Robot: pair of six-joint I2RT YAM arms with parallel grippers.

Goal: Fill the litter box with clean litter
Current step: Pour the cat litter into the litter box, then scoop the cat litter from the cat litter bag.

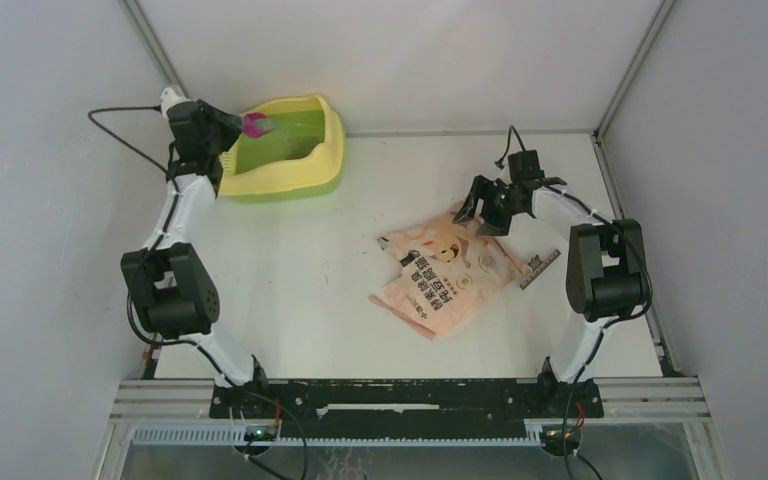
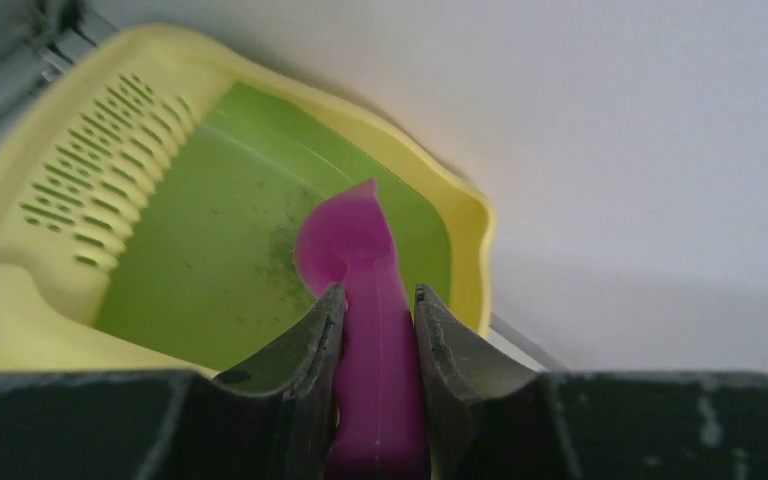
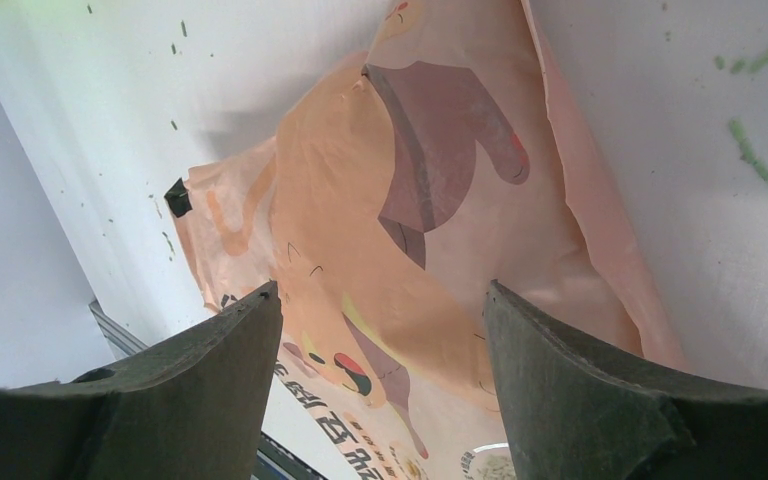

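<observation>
A: The litter box [image 1: 332,150] is picked out at the far left corner of the surface [image 1: 290,290]. It's a rounded-rectangular plastic tray with a glossy yellow rim and walls and a smooth green basin.

B: A slotted yellow grille [image 2: 100,170] is noted at one end, cut with rows of short slits.

A: And the left jaws are pinched on the flat handle of a magenta plastic scoop [image 2: 345,240], its rounded, pointed blade held over the basin.

B: The clean litter [image 2: 282,245] is spotted there: grey-green, pouring from the scoop into the basin, with fine dark specks scattered thinly on the green floor beside the blade.

A: On the other side, the right jaws are spread wide, nothing gripped between them, hung above a flat pink-orange printed bag [image 1: 445,275].

B: Creased, crinkled film, with a cartoon figure [image 3: 440,150] printed on it. The bag is laid flat mid-surface, well apart from the box. Green smears [image 3: 750,150] are seen on the white surface near it.
</observation>
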